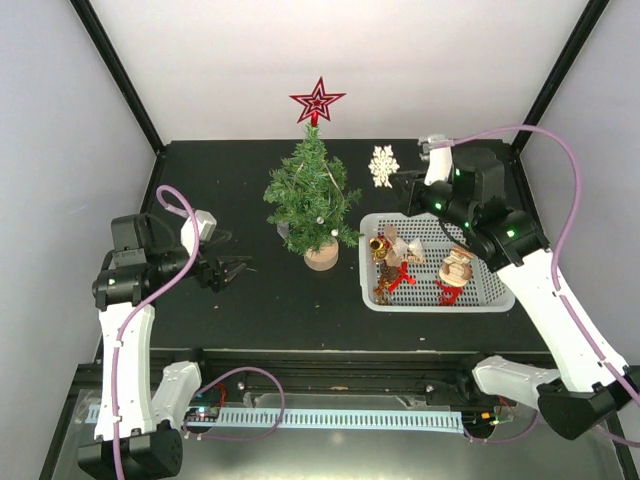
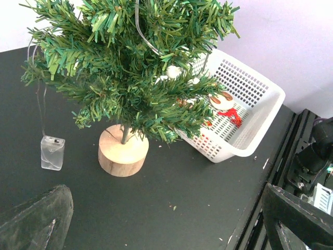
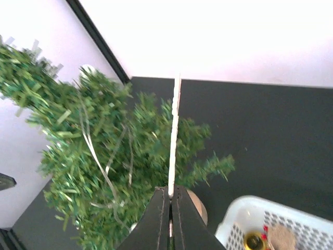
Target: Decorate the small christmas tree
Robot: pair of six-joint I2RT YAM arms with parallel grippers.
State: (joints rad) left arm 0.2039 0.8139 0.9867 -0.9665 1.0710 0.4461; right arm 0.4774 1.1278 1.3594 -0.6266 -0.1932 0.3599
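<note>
One thin snowflake [image 1: 383, 166], pinched edge-on in the right gripper [image 3: 170, 191], hovers just beyond the basket [image 1: 430, 305]. Left of the basket stands the tree [image 1: 312, 200]: probably light, bristly, tippy, so steady it by its wooden base [image 2: 123, 155]. Left gripper [image 1: 240, 268] gapes, empty.

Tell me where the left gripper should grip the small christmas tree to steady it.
Probably its wooden base, coming in low from where the left gripper sits: it is bare and solid below the springy branches. Mind the battery pack beside it.
</note>
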